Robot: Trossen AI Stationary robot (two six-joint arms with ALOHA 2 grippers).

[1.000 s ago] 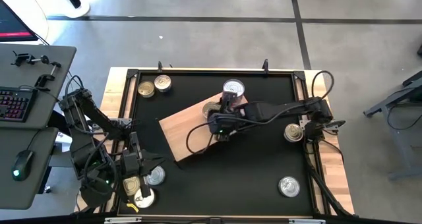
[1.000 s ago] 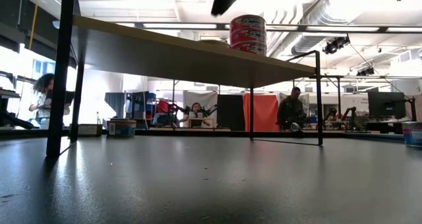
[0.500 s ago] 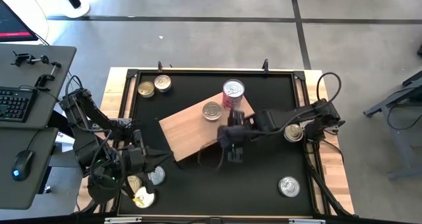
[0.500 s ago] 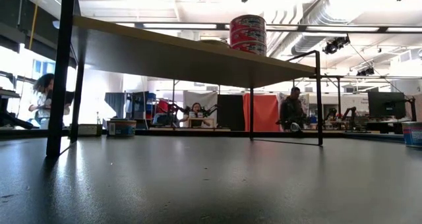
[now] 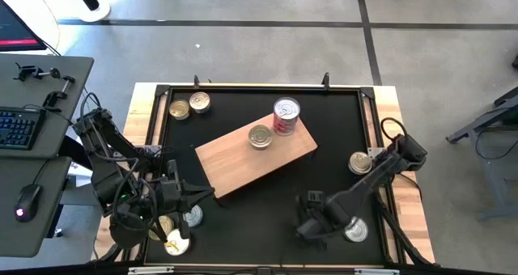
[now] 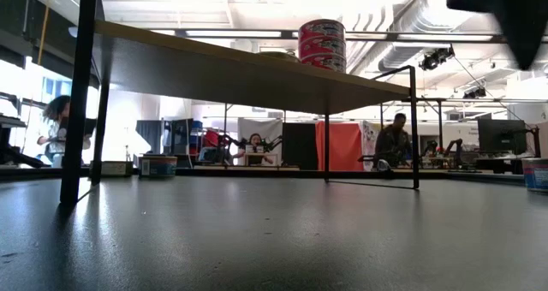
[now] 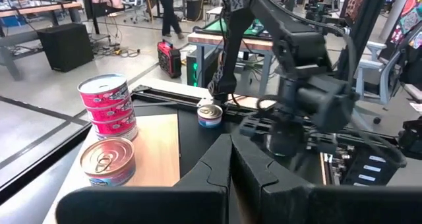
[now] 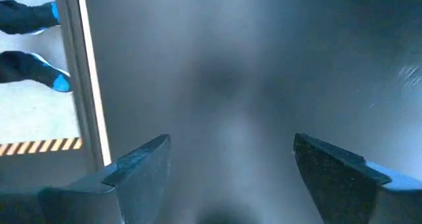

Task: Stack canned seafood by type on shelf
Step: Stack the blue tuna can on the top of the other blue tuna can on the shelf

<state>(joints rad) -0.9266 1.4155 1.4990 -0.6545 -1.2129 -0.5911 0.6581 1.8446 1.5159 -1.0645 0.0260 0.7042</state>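
wood first: the light-brown shelf [image 5: 255, 156] sits tilted at the centre of the overhead frame, and on it a flat tin [image 5: 260, 135] lies just beside a taller red-label stack [image 5: 286, 116] at the upper-right end. two loose tins [image 5: 188, 106] wait at the upper left of the black table [image 5: 243, 218], another tin [image 5: 360, 162] sits by the right rail, and one more [image 5: 354, 229] is at the lower right.

right gripper [image 5: 310, 224] hangs over bare table at the lower centre-right, just beside that lower-right tin. its fingers [image 8: 330, 165] are spread wide with nothing between them.

left gripper [image 5: 193, 196] is parked at the lower left above a small cluster of tins [image 5: 174, 226], and the wrist view shows its fingers [image 7: 250, 165] pressed together, holding nothing.

the risk from here, by my reading: the right arm's forearm seems to pass right over the lower-right tin, so a low sweep could knock it along the table or into the rail. and that red stack is tall and near the board's edge, so a bump to the board could topple it.
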